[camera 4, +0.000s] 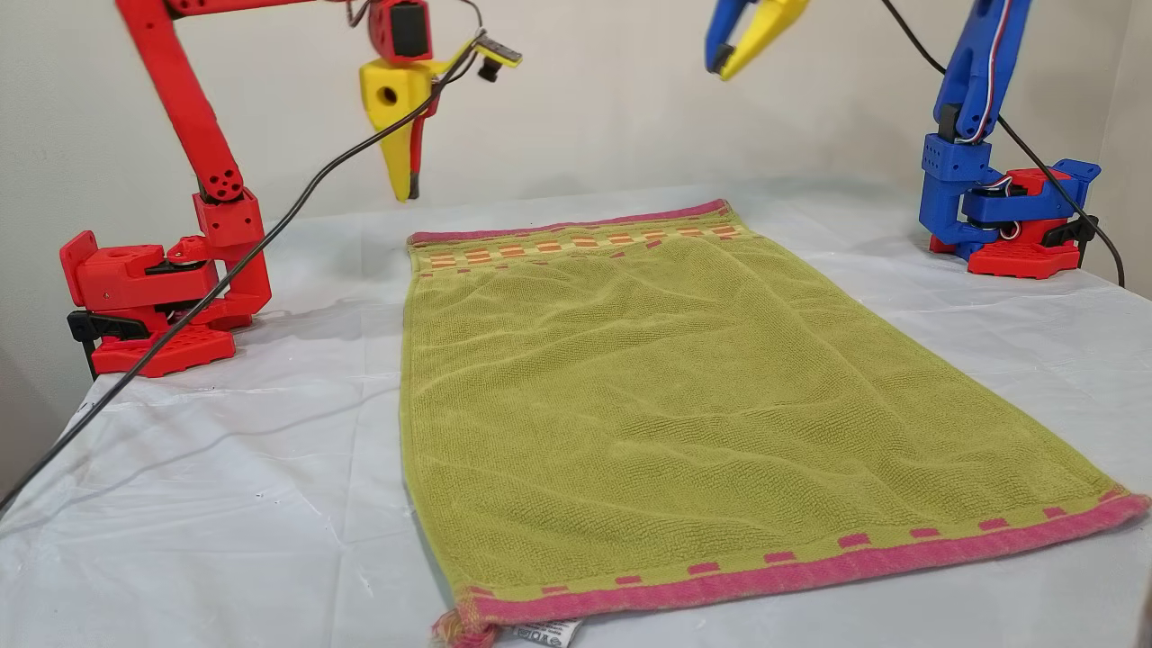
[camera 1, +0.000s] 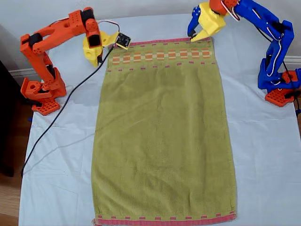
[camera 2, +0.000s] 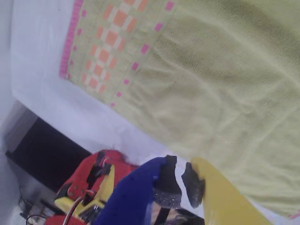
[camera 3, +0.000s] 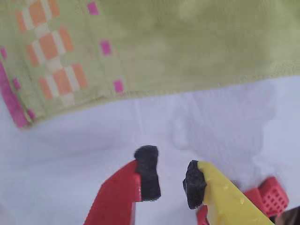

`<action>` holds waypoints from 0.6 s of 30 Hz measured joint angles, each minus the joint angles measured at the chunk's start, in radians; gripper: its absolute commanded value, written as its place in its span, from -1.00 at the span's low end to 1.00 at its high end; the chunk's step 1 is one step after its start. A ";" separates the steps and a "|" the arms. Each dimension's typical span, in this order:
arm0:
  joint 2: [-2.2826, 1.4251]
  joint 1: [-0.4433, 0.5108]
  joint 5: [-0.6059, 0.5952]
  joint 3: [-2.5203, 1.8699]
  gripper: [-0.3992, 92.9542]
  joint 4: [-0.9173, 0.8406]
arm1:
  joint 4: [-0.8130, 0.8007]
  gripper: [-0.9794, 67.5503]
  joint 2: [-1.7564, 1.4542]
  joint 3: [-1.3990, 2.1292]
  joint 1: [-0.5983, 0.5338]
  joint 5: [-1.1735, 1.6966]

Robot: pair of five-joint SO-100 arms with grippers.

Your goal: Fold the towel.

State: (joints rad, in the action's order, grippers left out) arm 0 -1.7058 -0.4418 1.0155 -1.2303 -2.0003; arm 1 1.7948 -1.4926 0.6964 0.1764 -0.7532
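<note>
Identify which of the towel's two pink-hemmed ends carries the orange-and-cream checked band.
The end nearest the arm bases, under both raised grippers, at the exterior view's top: the checked band runs just inside its hem. The opposite hem of the towel has only small pink dashes.

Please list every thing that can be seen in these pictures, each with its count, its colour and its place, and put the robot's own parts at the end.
towel: one, olive-green with pink-red end hems and an orange-and-cream checked band, spread flat in the middle of the table sheet, unfolded.
tag: one, white, at the towel's near hem in the other view.
table sheet: one, pale white-blue, under everything.
cable: one, black, running from the red arm across the sheet at the exterior view's left.
wall: one, off-white, behind the table.
blue arm: one, blue on a red base, at the exterior view's right.
red arm: one, orange-red, at the exterior view's left.
my first gripper: one, blue and yellow, above the towel's far corner, open, empty.
my second gripper: one, red and yellow, over the bare sheet beside the towel, open, empty.
</note>
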 measured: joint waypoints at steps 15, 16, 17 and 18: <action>0.005 -0.187 -0.123 0.143 0.24 0.017 | 0.000 -0.26 0.071 -0.143 0.095 -0.015; 0.003 -0.196 -0.126 0.140 0.28 0.026 | 0.000 -0.25 0.083 -0.143 0.095 -0.021; 0.000 -0.206 -0.127 0.132 0.35 0.038 | 0.000 -0.27 0.101 -0.143 0.095 -0.026; 0.000 -0.212 -0.127 0.124 0.36 0.048 | 0.000 -0.29 0.114 -0.143 0.097 -0.032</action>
State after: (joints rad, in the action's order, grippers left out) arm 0 -1.7058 -0.6535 0.8882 -1.1060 -1.9528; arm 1 1.7948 -1.3790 0.5538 0.2730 -0.7854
